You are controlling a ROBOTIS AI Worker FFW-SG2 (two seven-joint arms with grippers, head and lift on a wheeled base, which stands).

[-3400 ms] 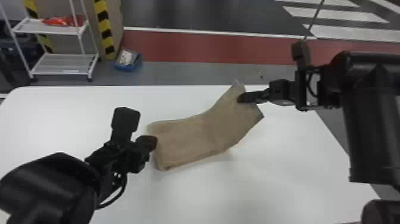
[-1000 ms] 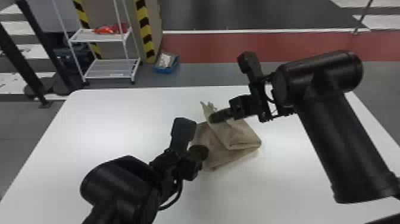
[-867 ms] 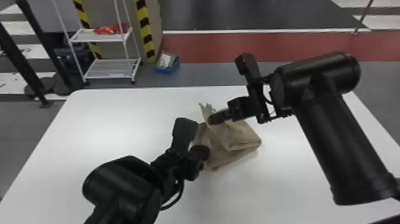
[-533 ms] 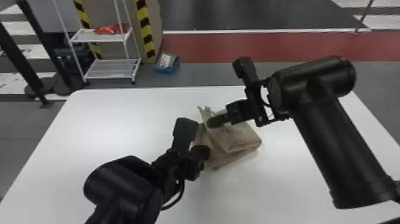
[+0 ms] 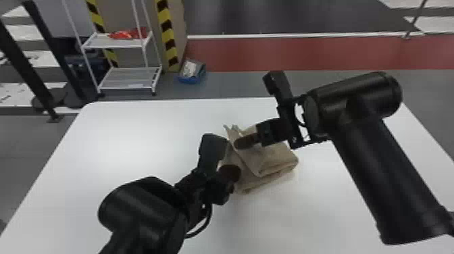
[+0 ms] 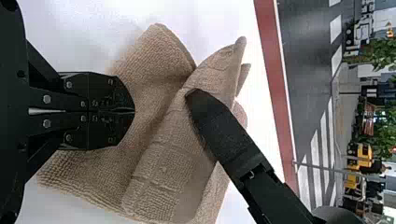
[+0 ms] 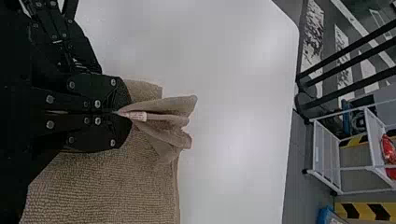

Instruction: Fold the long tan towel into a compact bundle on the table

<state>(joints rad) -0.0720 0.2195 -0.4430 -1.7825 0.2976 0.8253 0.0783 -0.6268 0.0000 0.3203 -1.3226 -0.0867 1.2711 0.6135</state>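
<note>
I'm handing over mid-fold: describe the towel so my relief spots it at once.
Start from the white table. Around its middle, where the left gripper and right gripper converge, lies the towel, a partly folded bundle with one gathered end. It is tan, textured cloth; both neighbouring grippers are black and hard-edged.

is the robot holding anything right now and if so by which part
Yes: the right gripper pinches the tan towel by a gathered end, near its small label. Whether the shut left gripper grips cloth too, I can't tell.
</note>
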